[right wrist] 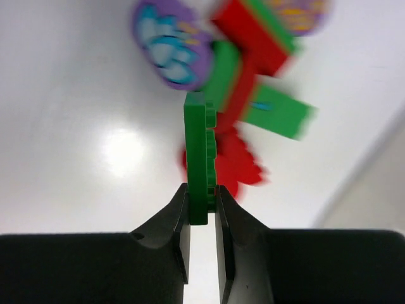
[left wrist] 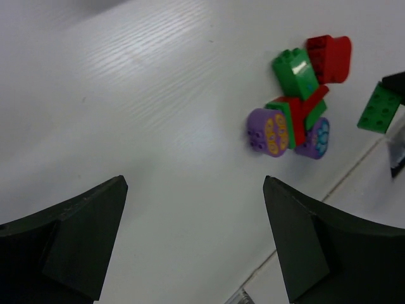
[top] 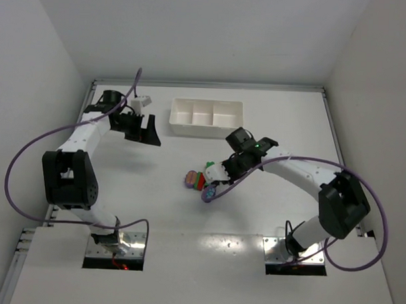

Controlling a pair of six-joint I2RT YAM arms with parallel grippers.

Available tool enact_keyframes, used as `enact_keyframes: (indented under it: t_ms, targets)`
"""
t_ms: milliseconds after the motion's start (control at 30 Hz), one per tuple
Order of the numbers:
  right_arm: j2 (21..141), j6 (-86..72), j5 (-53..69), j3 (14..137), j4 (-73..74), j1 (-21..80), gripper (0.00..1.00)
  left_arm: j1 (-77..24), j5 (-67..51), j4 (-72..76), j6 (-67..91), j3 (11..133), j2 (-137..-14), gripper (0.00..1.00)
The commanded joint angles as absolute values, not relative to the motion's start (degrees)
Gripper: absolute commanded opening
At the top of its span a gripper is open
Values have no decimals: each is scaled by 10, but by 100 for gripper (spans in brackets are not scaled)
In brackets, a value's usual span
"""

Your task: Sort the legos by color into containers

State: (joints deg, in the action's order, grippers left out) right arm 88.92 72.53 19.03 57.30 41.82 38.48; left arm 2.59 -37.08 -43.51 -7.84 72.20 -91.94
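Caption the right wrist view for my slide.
Right gripper clamps a flat green lego edgewise near the blurred pile.

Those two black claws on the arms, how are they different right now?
The left gripper is open and empty; the right gripper is shut on a flat green lego, held edge-on. The left gripper sits near the left end of the white tray, away from the pile of legos; the right gripper is right beside that pile. Both are black and two-fingered.
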Motion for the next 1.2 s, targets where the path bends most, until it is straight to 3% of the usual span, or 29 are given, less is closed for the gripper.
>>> enact_keyframes:
  t_ms: [0, 233, 400, 500, 633, 767, 1167]
  targets:
    - [855, 714, 193, 607, 368, 380, 0, 5, -492, -472, -112, 759, -938, 96]
    - [847, 703, 208, 645, 286, 374, 0, -55, -491, -472, -106, 789, -945, 94]
    - [914, 565, 107, 674, 188, 360, 0, -69, -451, -472, -101, 801, -945, 92]
    - [1011, 449, 67, 824, 221, 334, 0, -52, -393, -439, -60, 807, -925, 92]
    - [1107, 246, 25, 965, 249, 310, 0, -34, -228, -368, 7, 807, -895, 93]
    - [1194, 88, -10, 1122, 337, 287, 0, -23, -158, -331, 34, 807, -875, 96]
    - [1232, -70, -33, 1102, 383, 245, 0, -12, -141, -325, 34, 790, -875, 96]
